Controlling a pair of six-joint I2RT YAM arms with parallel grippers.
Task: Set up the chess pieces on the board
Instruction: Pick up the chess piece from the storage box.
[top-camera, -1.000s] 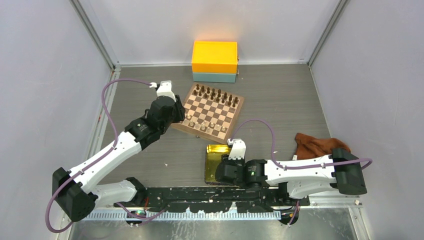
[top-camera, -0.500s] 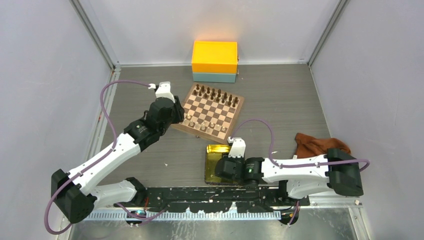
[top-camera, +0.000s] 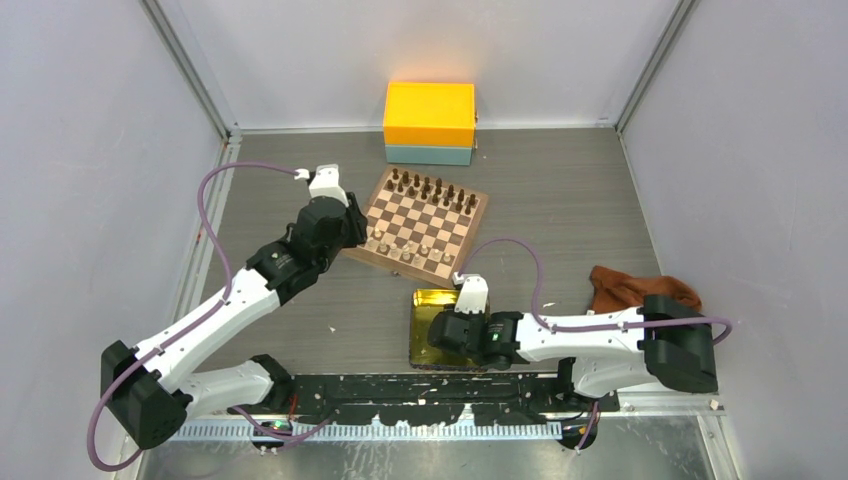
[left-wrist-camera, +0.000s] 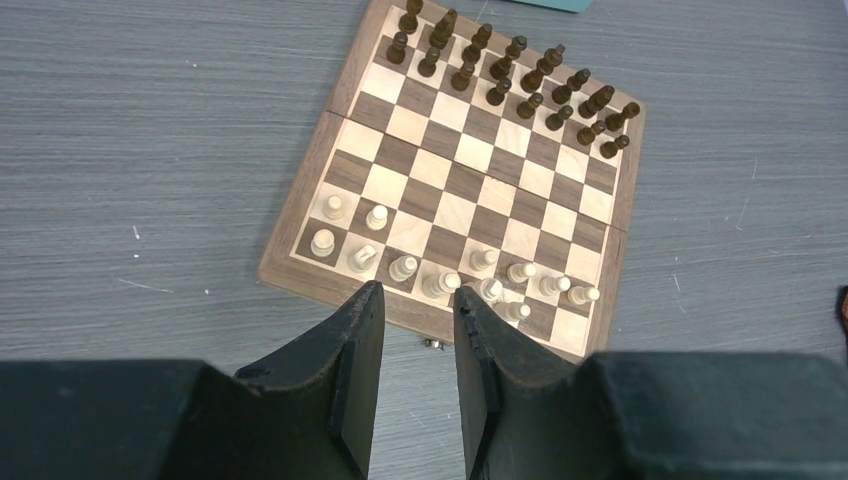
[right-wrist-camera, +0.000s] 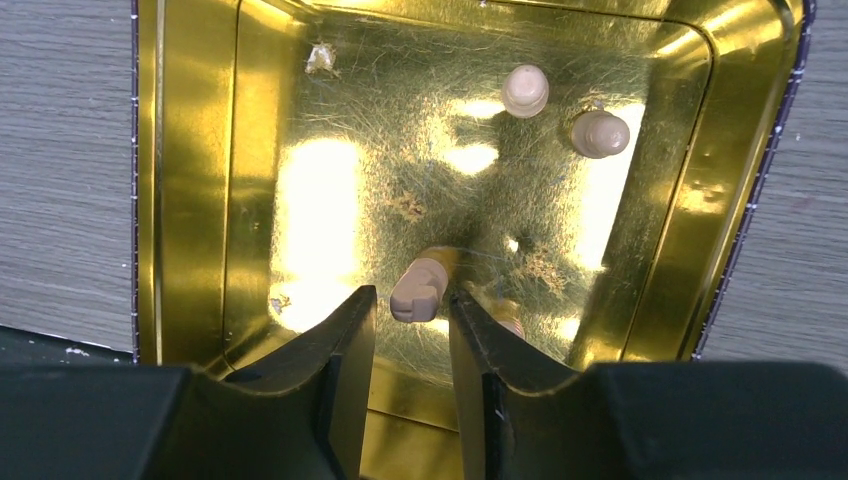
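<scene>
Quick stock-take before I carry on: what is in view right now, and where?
board: one, brown checkered, centre.
cream pieces: about twelve, on the board's near rows.
dark pieces: two rows, brown, on the board's far side.
tray: one, gold, nearer than the board.
tray pieces: at least three, cream. Two are at the far right and one standing piece is near the middle.
box: one, yellow over teal, behind the board.
cloth: one, brown, right side.
left gripper: black, open, empty, over the board's near edge.
right gripper: black, open, fingers either side of the standing piece.
</scene>
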